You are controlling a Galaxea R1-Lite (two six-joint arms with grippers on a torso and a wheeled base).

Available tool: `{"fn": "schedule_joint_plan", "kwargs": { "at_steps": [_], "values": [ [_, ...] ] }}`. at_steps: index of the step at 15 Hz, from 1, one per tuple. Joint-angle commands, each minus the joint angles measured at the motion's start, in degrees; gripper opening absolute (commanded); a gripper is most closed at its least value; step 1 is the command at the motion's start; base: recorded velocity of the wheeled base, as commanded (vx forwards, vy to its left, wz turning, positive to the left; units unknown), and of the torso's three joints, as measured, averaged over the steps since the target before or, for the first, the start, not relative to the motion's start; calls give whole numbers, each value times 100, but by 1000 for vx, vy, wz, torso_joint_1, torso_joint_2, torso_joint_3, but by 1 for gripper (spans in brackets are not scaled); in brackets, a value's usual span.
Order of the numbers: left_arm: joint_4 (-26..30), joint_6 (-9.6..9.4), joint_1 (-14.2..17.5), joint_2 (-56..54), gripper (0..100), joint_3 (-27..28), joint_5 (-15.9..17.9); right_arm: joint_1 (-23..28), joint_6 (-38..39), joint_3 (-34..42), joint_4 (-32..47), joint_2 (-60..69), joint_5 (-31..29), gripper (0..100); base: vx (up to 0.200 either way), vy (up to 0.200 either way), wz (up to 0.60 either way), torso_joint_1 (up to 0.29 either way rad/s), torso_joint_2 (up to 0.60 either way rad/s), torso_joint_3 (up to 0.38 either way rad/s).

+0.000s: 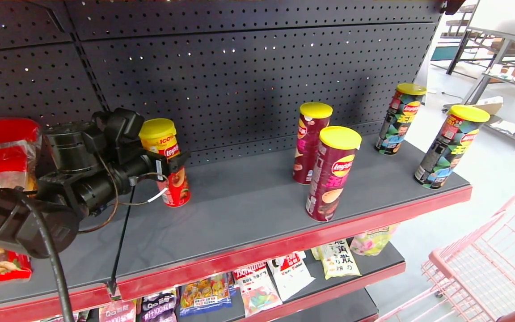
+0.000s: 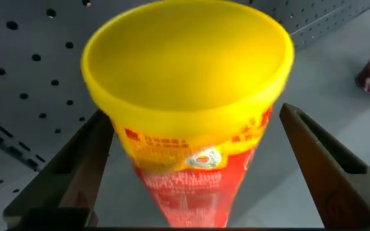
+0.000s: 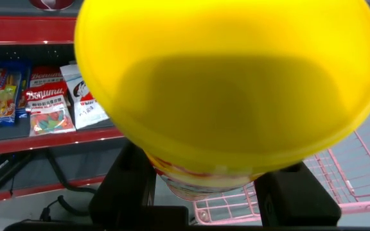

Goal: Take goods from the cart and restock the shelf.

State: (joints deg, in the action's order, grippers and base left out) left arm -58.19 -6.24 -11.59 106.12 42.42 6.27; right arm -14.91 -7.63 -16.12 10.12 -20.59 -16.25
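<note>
Red can [image 1: 172, 179] stood on shelf [image 1: 248, 210].
It is straddled by the spread left end effector [image 2: 194, 119]; a second can [image 3: 230, 83] is clamped in the right end effector [image 3: 211, 189].

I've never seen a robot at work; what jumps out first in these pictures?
A black left gripper straddles a tall red can with a yellow lid standing on the grey metal shelf. Further right stand four tall yellow-lidded tubes. The right gripper grips another yellow-lidded can by the pink wire cart.

Bright, soft light — near can [image 2: 191, 179] blurred
</note>
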Motion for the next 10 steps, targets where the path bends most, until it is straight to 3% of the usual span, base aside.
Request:
{"fn": "schedule_joint_plan", "kwargs": {
  "at_steps": [1,2,3,5,10],
  "values": [
    [0,0,-1,84,100,29,-11,-3,-2,-6,-1,-24,-1,0,0,0,0,0,0,0],
    [0,9,-1,120,100,29,-29,-3,-2,-6,-1,-33,-1,0,0,0,0,0,0,0],
    [-26,18,-1,163,0,20,-29,-3,-2,-6,-1,-42,-1,0,0,0,0,0,0,0],
    [-422,18,-1,357,0,12,-82,-3,-2,-6,-10,-68,-1,0,0,0,0,0,0,0],
    [-474,132,-10,357,0,-68,-82,-3,-2,-6,-10,-103,-1,0,0,0,0,0,0,0]
  ]
}}
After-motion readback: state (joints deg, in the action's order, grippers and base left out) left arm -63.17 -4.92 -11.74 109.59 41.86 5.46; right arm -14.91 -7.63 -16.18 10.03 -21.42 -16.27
